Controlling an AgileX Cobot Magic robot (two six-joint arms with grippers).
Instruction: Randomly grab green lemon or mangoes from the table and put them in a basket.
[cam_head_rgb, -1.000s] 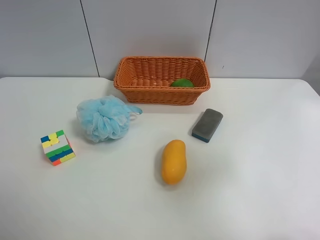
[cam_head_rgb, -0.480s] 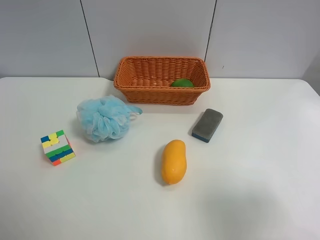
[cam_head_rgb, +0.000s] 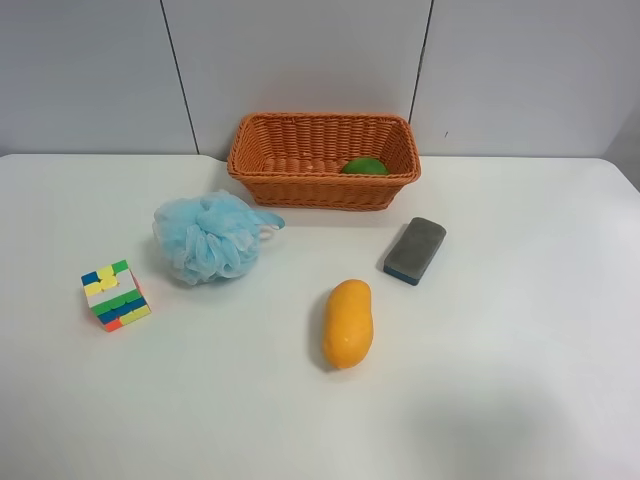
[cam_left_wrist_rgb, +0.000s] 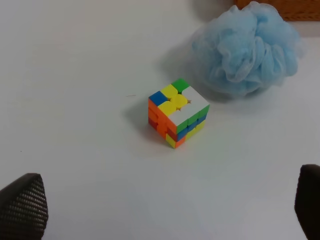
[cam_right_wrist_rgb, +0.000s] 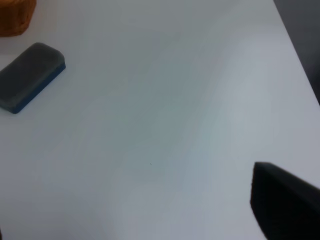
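Note:
The orange-brown wicker basket (cam_head_rgb: 322, 160) stands at the back of the white table (cam_head_rgb: 520, 380). The green lemon (cam_head_rgb: 364, 166) lies inside it, at its right end. The yellow-orange mango (cam_head_rgb: 348, 322) lies on the table in front of the basket, free of any gripper. No arm shows in the exterior high view. My left gripper (cam_left_wrist_rgb: 165, 220) is open and empty above the table, fingertips (cam_left_wrist_rgb: 22, 205) wide apart. My right gripper (cam_right_wrist_rgb: 145, 230) is open and empty; one fingertip (cam_right_wrist_rgb: 285, 202) shows clearly. A basket corner (cam_right_wrist_rgb: 15, 17) shows in the right wrist view.
A blue mesh bath sponge (cam_head_rgb: 207, 237) lies left of the basket front and also shows in the left wrist view (cam_left_wrist_rgb: 247, 47). A coloured puzzle cube (cam_head_rgb: 115, 295) (cam_left_wrist_rgb: 176, 112) sits at the left. A grey-blue eraser (cam_head_rgb: 415, 250) (cam_right_wrist_rgb: 30, 76) lies right of the mango.

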